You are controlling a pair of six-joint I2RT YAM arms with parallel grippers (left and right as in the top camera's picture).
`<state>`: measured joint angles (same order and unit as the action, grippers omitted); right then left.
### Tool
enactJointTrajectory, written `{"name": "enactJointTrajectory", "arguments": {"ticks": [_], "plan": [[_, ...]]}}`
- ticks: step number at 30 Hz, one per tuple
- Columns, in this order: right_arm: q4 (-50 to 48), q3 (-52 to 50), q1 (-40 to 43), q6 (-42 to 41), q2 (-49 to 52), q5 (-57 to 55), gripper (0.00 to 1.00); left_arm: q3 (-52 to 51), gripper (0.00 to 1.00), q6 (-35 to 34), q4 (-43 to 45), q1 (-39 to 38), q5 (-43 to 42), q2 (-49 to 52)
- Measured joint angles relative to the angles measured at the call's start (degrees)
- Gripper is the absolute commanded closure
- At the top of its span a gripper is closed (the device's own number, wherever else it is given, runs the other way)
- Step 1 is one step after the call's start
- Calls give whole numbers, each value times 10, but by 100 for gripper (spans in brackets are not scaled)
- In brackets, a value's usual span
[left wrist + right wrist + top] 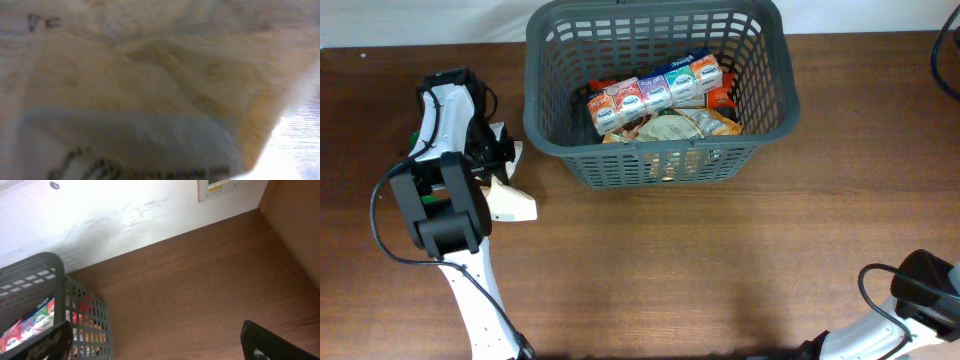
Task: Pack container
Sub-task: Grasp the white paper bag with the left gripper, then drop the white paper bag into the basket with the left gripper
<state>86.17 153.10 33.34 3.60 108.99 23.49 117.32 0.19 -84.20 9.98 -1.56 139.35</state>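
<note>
The container, a large dark grey slotted basket, stands at the far middle of the table. It holds a row of small drink cartons and some flat snack packets. My left gripper is left of the basket, low over the table, with a cream packet at its tip. That packet fills most of the left wrist view and hides the fingers. My right gripper is open and empty, well to the right of the basket.
My left arm stretches along the table's left side. My right arm sits at the near right corner. A white wall and a wooden side panel border the table.
</note>
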Motion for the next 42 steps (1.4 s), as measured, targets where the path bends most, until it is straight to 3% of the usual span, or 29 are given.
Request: {"name": "enactJointTrajectory", "arguments": {"ticks": [6,12,18,24,28,33,38,42], "plan": [[0,0,0,0,0,0,1,32,98,0,-61,0,1,7],[0,0,0,0,0,0,1,227,98,0,-122,0,-6,19],[0,0,0,0,0,0,1,426,98,9,-99,0,-59,-18],[0,0,0,0,0,0,1,603,98,107,0,-29,-122,-112],[0,0,0,0,0,0,1,627,98,189,61,-106,-144,-178],[0,0,0,0,0,0,1,618,98,299,66,-222,-159,-192],[0,0,0,0,0,0,1,529,98,438,57,-318,-160,-161],[0,0,0,0,0,0,1,437,98,506,66,-359,-160,-125]]}}
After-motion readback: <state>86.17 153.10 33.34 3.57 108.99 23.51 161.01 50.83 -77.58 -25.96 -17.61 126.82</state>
